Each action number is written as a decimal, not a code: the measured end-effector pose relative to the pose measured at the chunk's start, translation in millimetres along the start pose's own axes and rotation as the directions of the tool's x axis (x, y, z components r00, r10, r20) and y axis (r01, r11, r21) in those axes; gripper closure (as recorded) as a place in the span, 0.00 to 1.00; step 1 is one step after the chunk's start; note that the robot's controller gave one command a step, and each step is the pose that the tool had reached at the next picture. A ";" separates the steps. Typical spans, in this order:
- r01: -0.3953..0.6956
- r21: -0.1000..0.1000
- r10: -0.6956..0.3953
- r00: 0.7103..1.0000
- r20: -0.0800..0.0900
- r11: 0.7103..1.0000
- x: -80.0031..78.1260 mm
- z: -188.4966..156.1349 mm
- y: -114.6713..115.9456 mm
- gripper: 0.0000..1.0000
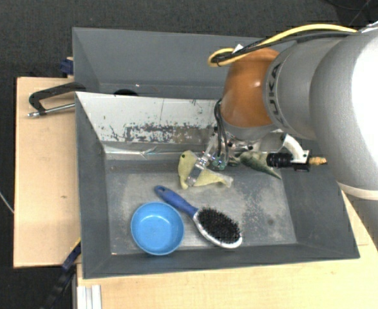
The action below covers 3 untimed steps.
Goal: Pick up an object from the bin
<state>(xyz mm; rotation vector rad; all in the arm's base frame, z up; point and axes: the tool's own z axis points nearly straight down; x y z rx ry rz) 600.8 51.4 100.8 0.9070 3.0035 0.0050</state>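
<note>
Bin (92,192) holds four things: one blue bowl (156,229), one blue-handled brush (219,227), one pale yellow crumpled piece (198,176), one dark green piece (259,163). Jaws sit over the pale yellow crumpled piece, mid-bin toward the back wall; apart or together, cannot tell.

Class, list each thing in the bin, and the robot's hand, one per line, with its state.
Blue bowl: upright, mouth up, empty.
Hairbrush: lying flat, bristles up, blue handle beside the bowl.
Pale yellow crumpled piece: lying mid-bin, crumpled, at the hand's tip.
Dark green thing: lying, partly hidden under the arm.
Hand: low in the bin, at the pale yellow piece's upper edge.
</note>
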 end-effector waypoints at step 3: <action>-0.127 0.000 0.127 0.992 -0.003 0.992 1.5 20.1 0.9 1.00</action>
